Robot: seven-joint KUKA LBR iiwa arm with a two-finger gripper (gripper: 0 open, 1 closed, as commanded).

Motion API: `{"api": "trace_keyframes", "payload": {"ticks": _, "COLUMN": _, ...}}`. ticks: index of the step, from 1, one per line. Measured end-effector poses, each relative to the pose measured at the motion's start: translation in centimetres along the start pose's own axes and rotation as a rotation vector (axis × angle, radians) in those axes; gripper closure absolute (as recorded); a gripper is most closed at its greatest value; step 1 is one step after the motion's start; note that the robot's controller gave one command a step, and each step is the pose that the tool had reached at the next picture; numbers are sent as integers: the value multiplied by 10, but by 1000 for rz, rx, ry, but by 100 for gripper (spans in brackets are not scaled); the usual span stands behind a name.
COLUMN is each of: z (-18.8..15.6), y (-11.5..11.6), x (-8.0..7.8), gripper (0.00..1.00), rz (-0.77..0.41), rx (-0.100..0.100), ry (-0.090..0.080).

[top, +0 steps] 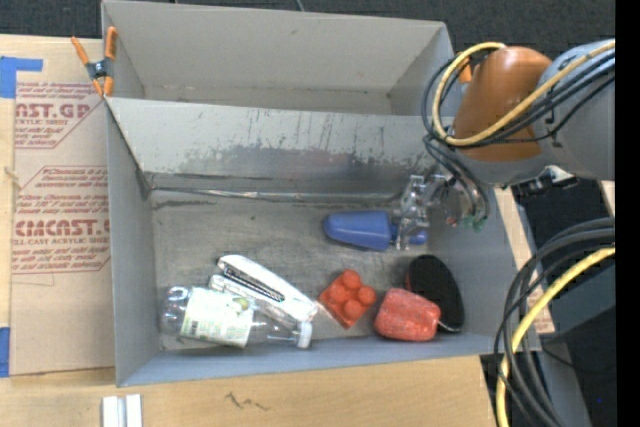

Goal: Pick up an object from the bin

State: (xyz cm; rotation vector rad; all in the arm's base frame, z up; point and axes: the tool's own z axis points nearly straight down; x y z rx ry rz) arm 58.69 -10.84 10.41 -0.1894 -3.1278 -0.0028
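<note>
A: Can any writing be read inside the bin?
B: A pale label is seen on the clear bottle at front left, but its print cannot be made out.
A: And the pincer?
B: It is placed at the right end of the blue rounded thing, mid-bin, and that end is partly covered. Open or closed cannot be told.

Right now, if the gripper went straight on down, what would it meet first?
Probably the right end of the blue thing, which lies just below the gripper; depth is unclear, so it might slip past it onto the bin floor.
</note>
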Motion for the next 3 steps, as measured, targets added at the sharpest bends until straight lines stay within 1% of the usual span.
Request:
{"api": "trace_keyframes", "payload": {"ticks": 1, "z": -17, "y": 0, "x": -3, "gripper": 100, "rz": 0, "rx": 1, "ry": -11}}
{"api": "trace_keyframes", "payload": {"ticks": 3, "z": -37, "y": 0, "x": -2, "gripper": 100, "rz": 0, "rx": 1, "ry": -10}}
